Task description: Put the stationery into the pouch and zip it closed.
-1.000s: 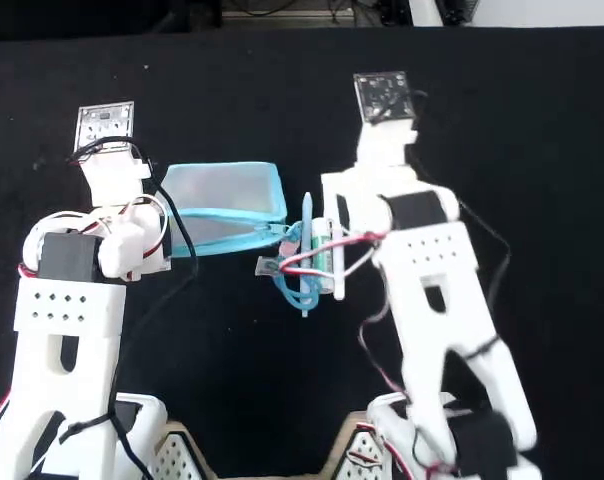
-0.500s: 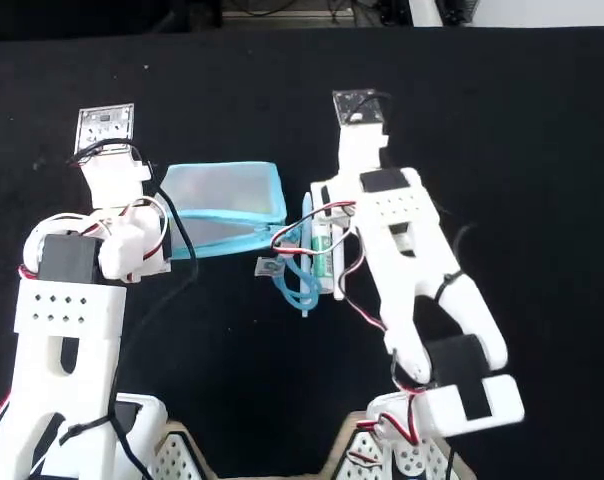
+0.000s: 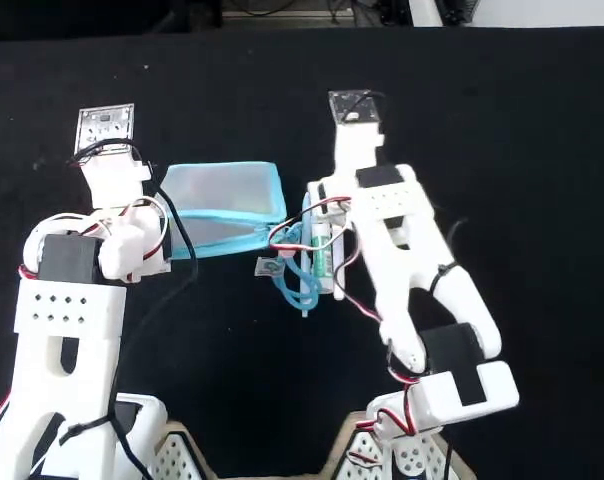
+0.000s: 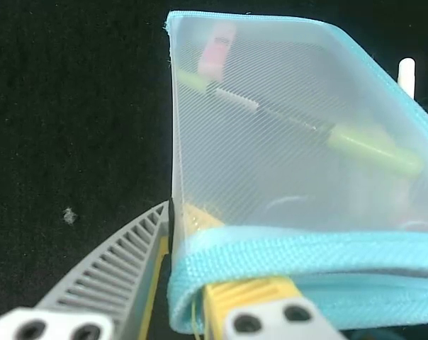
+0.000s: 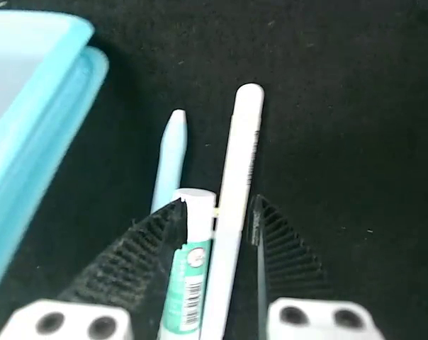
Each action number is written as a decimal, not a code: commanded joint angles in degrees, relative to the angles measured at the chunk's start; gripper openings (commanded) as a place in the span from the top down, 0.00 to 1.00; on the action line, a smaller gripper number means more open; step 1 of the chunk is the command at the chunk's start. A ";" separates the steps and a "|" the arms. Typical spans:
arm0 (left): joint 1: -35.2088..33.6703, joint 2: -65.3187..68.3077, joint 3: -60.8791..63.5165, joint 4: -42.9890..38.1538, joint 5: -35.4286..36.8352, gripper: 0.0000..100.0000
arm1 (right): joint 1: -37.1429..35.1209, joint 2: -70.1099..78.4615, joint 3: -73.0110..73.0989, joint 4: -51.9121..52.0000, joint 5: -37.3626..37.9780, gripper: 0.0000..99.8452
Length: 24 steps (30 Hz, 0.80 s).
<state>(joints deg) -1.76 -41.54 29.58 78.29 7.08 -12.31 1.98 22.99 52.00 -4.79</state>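
Observation:
A translucent pouch with teal trim lies left of centre. My left gripper is shut on its near-left edge; the grey finger and the yellow one clamp the teal seam. A pink piece and a green pen shape show through the mesh; whether inside or behind, I cannot tell. Right of the pouch lie a light-blue pen, a white pen, a green-and-white marker and a blue looped item. My right gripper stands open, straddling the marker and white pen.
Black cloth covers the table. The pouch's teal edge lies close beside the light-blue pen. Both arm bases stand at the near edge. Bare cloth stretches to the right of the right arm and behind the pouch.
The right arm has come down and settled over the stationery, bringing its gripper onto the pens. The left arm and the pouch have kept still.

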 commanded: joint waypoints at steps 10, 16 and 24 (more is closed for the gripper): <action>-0.66 0.26 0.75 -0.35 0.18 0.97 | -0.79 0.04 -3.30 0.09 -0.70 0.85; -0.66 0.26 0.75 -0.35 0.18 0.97 | 0.70 7.96 -8.66 0.00 -0.62 0.85; -0.66 0.26 0.84 -0.35 0.18 0.97 | 3.87 18.68 -18.42 2.20 -0.62 0.85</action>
<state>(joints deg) -1.76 -41.54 29.58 78.29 7.08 -9.41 20.09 9.98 52.44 -4.79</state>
